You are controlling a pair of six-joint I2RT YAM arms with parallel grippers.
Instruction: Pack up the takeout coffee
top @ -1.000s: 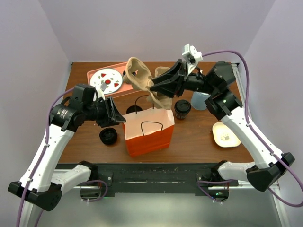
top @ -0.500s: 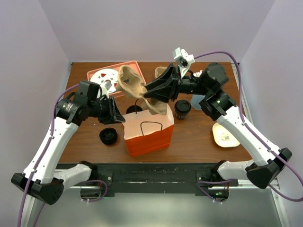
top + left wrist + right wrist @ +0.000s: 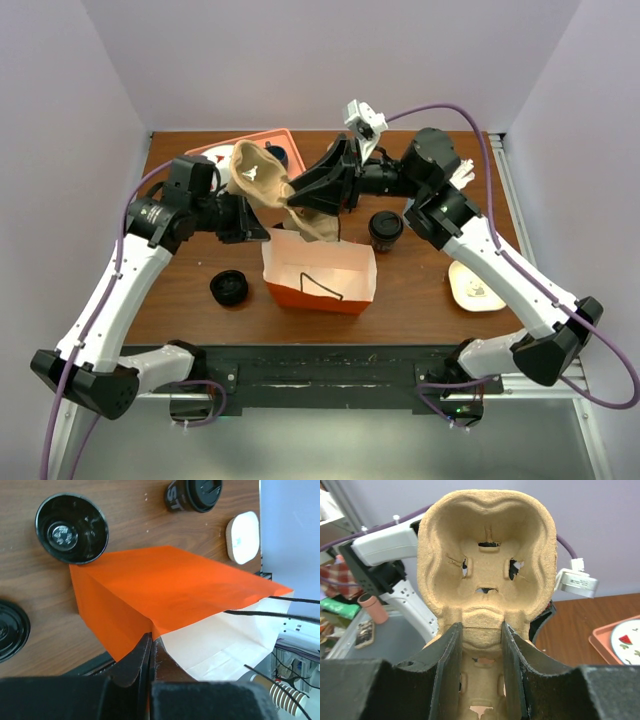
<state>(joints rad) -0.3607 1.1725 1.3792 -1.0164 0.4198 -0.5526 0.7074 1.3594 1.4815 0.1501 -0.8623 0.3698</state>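
The takeout coffee [image 3: 385, 228], a dark cup with a black sip lid, stands on the table right of the orange paper bag [image 3: 320, 297]; it also shows in the left wrist view [image 3: 192, 492]. My left gripper [image 3: 258, 232] is shut on the bag's [image 3: 165, 585] rim, jaws pinched on the paper [image 3: 151, 639]. The bag leans with its white inside showing. My right gripper [image 3: 298, 198] is shut on a tan pulp cup carrier [image 3: 255, 175], held in the air above the bag's back left corner. In the right wrist view the fingers [image 3: 481, 630] clamp the middle ridge of the carrier [image 3: 487, 535].
A lidless black cup [image 3: 72, 528] stands behind the bag, mostly hidden from the top view. A low black lid piece [image 3: 229, 288] [image 3: 10, 630] lies left of the bag. A pink tray [image 3: 285, 138] sits at the back left, a small white dish [image 3: 475, 285] [image 3: 243, 537] at the right.
My left gripper closed on the bag's rim and drew it back, tipping the bag so its mouth shows. The right arm carried the carrier leftward, over the bag.
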